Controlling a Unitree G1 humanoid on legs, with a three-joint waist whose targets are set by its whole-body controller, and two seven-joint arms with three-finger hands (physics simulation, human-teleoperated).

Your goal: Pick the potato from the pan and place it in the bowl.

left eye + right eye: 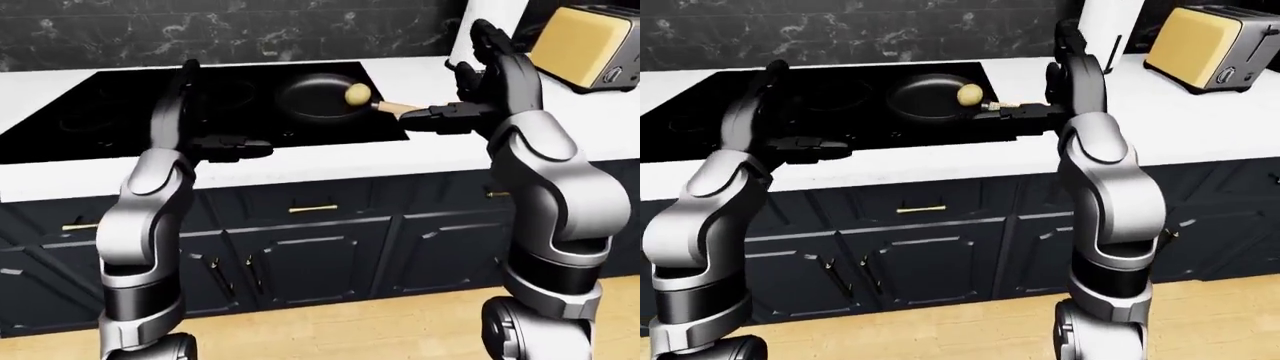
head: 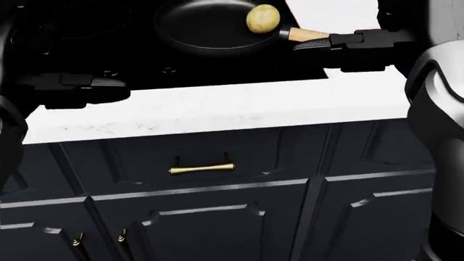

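White counter point(image 1: 330, 161), black stove point(image 1: 130, 112), seemingly marble wall point(image 1: 250, 30).

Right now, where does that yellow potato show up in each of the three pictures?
Left-eye view: potato upper middle, at the pan's right edge.
Head view: near the top, right of centre, same edge of the pan.
Right-eye view: upper middle.
Shared landmark: the pan's wooden handle, just right of the potato.

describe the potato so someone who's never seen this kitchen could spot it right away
Find the black stove set into the white counter. On it sits a black pan with a wooden handle pointing to the view's right. The potato lies inside the pan at its right edge, near the handle: a small, rounded, pale yellow lump, the only light thing on all that black.
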